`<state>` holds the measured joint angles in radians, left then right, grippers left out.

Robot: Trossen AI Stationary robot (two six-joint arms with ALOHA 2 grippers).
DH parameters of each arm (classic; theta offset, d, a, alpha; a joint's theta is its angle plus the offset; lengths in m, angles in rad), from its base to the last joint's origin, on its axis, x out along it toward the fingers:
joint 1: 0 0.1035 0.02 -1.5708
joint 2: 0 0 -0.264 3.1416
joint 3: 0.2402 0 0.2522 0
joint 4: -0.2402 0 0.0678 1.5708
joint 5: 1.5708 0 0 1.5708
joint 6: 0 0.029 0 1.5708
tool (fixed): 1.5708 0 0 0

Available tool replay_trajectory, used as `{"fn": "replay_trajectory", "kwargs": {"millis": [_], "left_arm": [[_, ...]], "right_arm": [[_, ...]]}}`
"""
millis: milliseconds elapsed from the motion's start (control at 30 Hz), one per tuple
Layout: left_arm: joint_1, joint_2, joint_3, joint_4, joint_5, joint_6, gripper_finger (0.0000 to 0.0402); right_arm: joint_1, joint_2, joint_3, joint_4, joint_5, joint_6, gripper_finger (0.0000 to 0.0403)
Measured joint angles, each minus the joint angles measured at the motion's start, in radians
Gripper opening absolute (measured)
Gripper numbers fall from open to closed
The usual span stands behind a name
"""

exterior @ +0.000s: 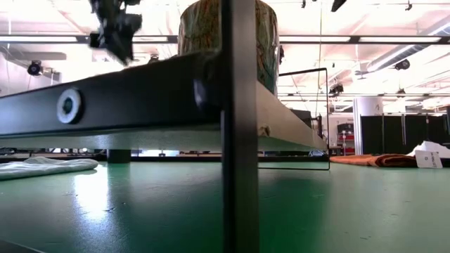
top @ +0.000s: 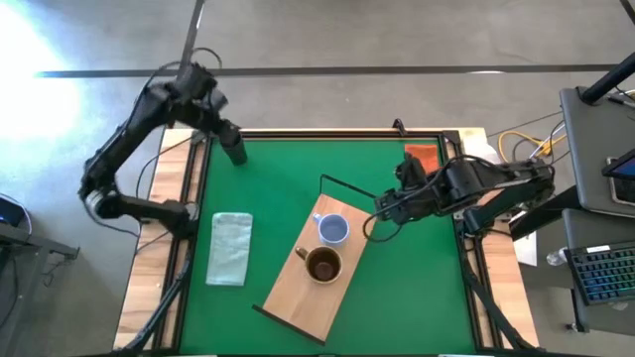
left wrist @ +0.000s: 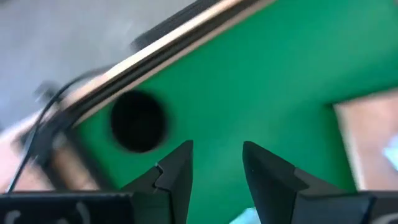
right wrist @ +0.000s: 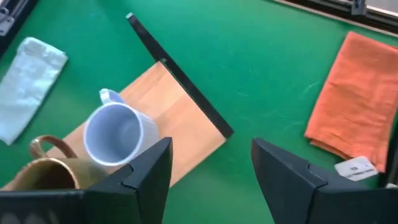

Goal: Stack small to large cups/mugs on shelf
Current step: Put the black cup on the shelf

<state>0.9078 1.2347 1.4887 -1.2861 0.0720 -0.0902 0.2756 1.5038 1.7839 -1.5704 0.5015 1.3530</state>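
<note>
The light-wood shelf (top: 298, 288) lies aslant on the green mat. A pale blue-white mug (top: 333, 229) and a brown mug (top: 322, 265) stand on it; both also show in the right wrist view, the blue-white mug (right wrist: 115, 134) and the brown mug (right wrist: 46, 169). A dark cup (top: 236, 151) stands on the mat at the far left corner, its mouth up (left wrist: 138, 121). My left gripper (left wrist: 217, 146) is open and empty, above and beside the dark cup (top: 226, 134). My right gripper (right wrist: 211, 143) is open and empty by the shelf's far end (top: 377, 207).
A pale green cloth (top: 230, 248) lies left of the shelf. An orange cloth (top: 424, 159) lies at the far right of the mat. The shelf's thin dark wire frame (top: 342, 183) stands at its far end. The table's frame rails (top: 298, 133) border the mat.
</note>
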Motion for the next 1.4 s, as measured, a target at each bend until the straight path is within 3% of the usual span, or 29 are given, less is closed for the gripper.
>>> {"fn": "replay_trajectory", "kwargs": {"millis": [100, 200, 433, 633, 967, 1400], "left_arm": [[0.154, 0.068, -0.001, -0.036, 0.004, 0.036, 0.0125], [0.233, 0.116, -0.008, -0.084, 0.013, 0.11, 0.0125], [0.234, 0.207, -0.008, -0.035, -0.022, 0.142, 0.0125], [0.233, 0.277, -0.01, -0.024, -0.207, 0.147, 0.0125], [0.234, 0.332, -0.032, 0.006, -0.145, 0.156, 0.0125], [0.236, 0.356, -0.131, 0.117, -0.149, 0.189, 0.0125]], "right_arm": [[0.001, -0.046, -0.051, -0.001, -0.001, 0.001, 0.0218], [0.001, -0.095, -0.11, -0.001, -0.001, 0.02, 0.0222], [0.001, -0.205, -0.238, 0.001, -0.003, 0.066, 0.0233], [0.001, -0.26, -0.3, 0.009, -0.002, 0.096, 0.0245], [0.001, -0.273, -0.335, 0.011, -0.002, 0.102, 0.0249], [0.001, -0.272, -0.335, 0.014, -0.002, 0.132, 0.0248]]}}
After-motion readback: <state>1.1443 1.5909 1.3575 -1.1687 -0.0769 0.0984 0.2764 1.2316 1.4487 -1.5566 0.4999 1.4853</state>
